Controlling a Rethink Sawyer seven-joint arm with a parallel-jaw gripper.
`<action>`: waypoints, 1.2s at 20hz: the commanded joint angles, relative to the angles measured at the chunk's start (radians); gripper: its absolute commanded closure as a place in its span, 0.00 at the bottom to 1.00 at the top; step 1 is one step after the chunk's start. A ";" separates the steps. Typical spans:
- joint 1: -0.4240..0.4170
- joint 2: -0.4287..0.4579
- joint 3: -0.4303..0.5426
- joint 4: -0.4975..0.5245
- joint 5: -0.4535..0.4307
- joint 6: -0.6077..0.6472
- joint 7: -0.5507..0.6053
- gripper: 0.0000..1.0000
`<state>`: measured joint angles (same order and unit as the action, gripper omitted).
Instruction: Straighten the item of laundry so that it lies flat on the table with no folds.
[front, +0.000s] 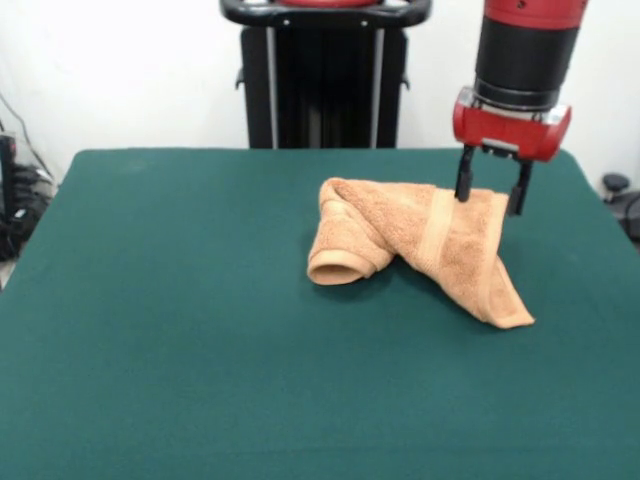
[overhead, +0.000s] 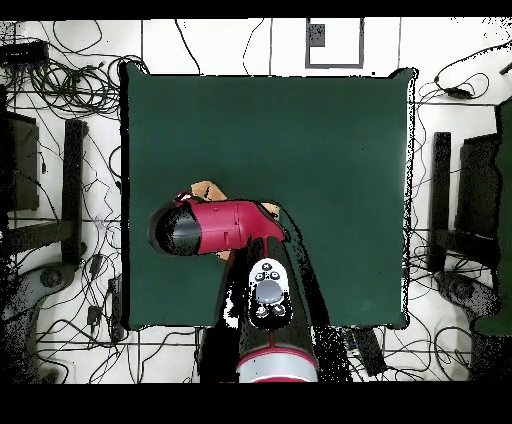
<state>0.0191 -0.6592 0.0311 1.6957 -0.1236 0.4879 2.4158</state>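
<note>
On the green table (front: 150, 350), right of the middle – towel (front: 420, 245) bunched up, one end rolled. Just above its far corner – gripper (front: 491, 188), fingers apart, holding nothing.

Table (front: 180, 330): 1 rectangular dark green felt-like top. 1 item lies directly on it: an orange-tan terry towel (front: 420, 245), not flat. Directly below the claw (front: 490, 188), the towel's far edge rises as a ridge; from there 1 panel with a woven band slopes toward the camera to a corner resting on the felt. To the picture-left of the claw, the cloth is rolled into a tube, open end facing the camera
</note>
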 joint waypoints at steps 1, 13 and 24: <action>-0.011 0.012 0.137 0.067 -0.014 0.115 -0.080 0.00; -0.015 0.059 0.135 0.066 -0.052 0.008 -0.054 0.00; 0.010 0.095 0.080 0.019 -0.078 -0.052 -0.009 0.00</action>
<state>0.0153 -0.6582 0.0646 1.7080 -0.1310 0.5106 2.4158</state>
